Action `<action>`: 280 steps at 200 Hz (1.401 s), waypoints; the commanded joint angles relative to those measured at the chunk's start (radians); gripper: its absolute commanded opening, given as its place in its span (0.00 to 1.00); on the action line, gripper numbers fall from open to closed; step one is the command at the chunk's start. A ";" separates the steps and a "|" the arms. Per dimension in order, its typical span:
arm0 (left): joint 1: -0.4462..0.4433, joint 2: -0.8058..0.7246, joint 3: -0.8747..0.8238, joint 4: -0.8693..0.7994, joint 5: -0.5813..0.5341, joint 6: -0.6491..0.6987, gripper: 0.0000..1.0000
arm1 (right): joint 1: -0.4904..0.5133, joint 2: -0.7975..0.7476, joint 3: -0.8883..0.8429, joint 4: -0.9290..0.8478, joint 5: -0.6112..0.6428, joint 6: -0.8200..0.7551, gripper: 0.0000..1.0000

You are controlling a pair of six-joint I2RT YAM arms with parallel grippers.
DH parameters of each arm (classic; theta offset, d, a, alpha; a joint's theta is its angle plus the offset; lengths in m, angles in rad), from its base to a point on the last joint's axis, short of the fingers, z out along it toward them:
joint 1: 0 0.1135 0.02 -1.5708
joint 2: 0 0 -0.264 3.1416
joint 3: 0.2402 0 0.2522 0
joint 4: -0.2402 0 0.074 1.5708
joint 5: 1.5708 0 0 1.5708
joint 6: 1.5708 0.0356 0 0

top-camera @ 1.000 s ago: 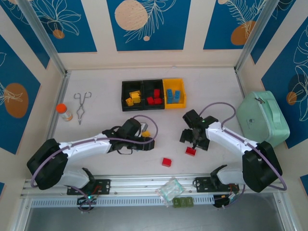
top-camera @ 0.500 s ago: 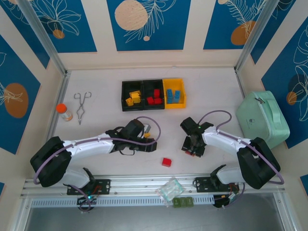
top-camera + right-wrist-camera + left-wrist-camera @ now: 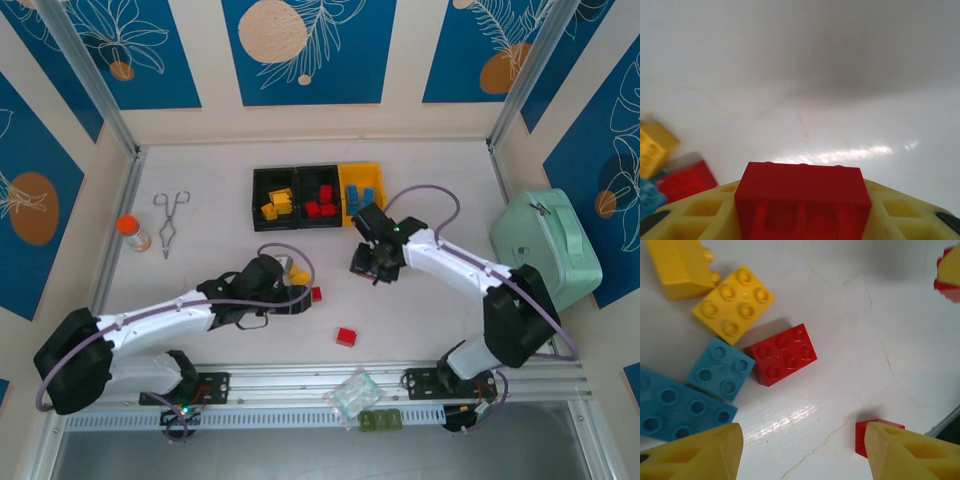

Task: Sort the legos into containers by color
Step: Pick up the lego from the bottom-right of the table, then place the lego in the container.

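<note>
Top external view: I record the left black bin [image 3: 256, 198] carrying yellow bricks, the middle black bin [image 3: 318, 171] red ones, and the yellow bin [image 3: 362, 167] blue ones. The right gripper [image 3: 368, 262] hangs over the table just in front of the yellow bin. On the right wrist view I confirm its jaws are closed on the held red brick [image 3: 802, 187], which is clamped between the two yellow fingers [image 3: 690, 215].

The left gripper [image 3: 292, 290] sits low over a loose cluster in front of the black bins. On the left wrist view I find its jaws spread wide with nothing between them, and bare table shows between the fingertips [image 3: 695, 450]. Under that camera lie:
- a yellow six-stud brick [image 3: 733, 302];
- a red six-stud brick [image 3: 781, 354], just beside a small blue brick [image 3: 719, 369];
- a larger blue brick [image 3: 675, 410], next to the small blue brick;
- a partly hidden red brick [image 3: 872, 432] at the other fingertip.

A lone red brick [image 3: 346, 337] lies apart, near the front rail. The mint-green case [image 3: 545, 245] stands well to the right, and the tongs [image 3: 170, 222] lie well to the left.
</note>
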 commanded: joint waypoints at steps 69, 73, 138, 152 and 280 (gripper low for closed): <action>0.051 -0.133 -0.053 -0.128 -0.104 -0.049 0.67 | -0.012 0.372 0.545 -0.045 -0.040 -0.169 0.49; 0.051 -0.138 -0.053 -0.129 -0.105 -0.050 0.67 | -0.017 0.388 0.569 -0.049 -0.045 -0.172 0.50; 0.055 -0.165 -0.073 -0.149 -0.117 -0.058 0.67 | -0.088 0.657 0.927 -0.138 -0.082 -0.190 0.51; 0.055 -0.168 -0.076 -0.151 -0.118 -0.058 0.67 | -0.098 0.725 1.027 -0.176 -0.093 -0.194 0.51; 0.059 -0.168 -0.108 -0.139 -0.117 -0.081 0.67 | -0.127 1.016 1.391 -0.243 -0.186 -0.158 0.53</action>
